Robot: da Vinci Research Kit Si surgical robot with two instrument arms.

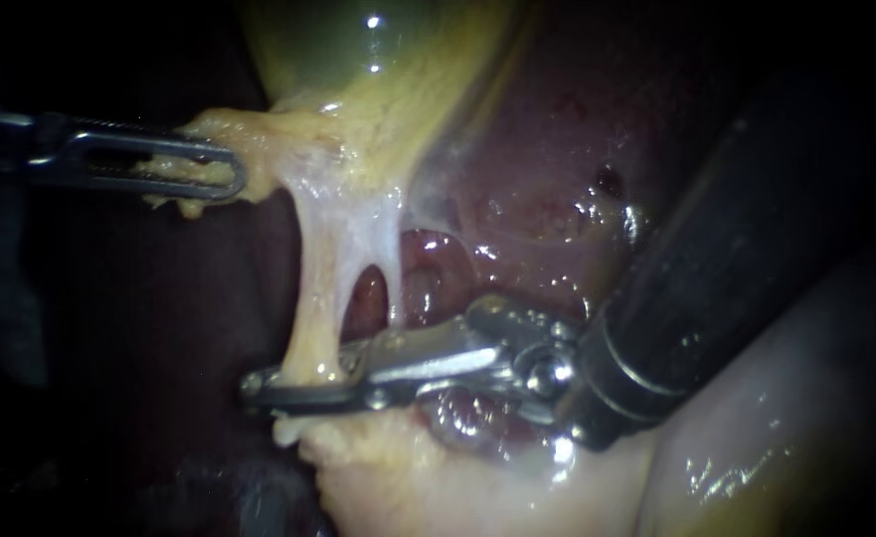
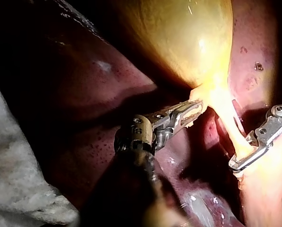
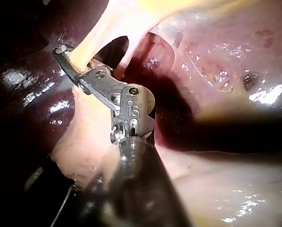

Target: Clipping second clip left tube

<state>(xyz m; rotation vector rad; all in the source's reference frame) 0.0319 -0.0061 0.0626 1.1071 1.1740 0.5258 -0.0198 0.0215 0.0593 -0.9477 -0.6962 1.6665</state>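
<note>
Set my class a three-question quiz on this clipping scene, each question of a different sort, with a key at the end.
1. True or false: the left instrument holds nothing.
2. Which thing do the jaws of the right instrument close on? A) the left tube B) the right tube C) the liver
3. Fill in: the yellow-green sac at the top of the endoscope view is the ____.

Key
1. False: its jaws are shut on yellowish tissue just below the gallbladder.
2. A.
3. Gallbladder.
</note>
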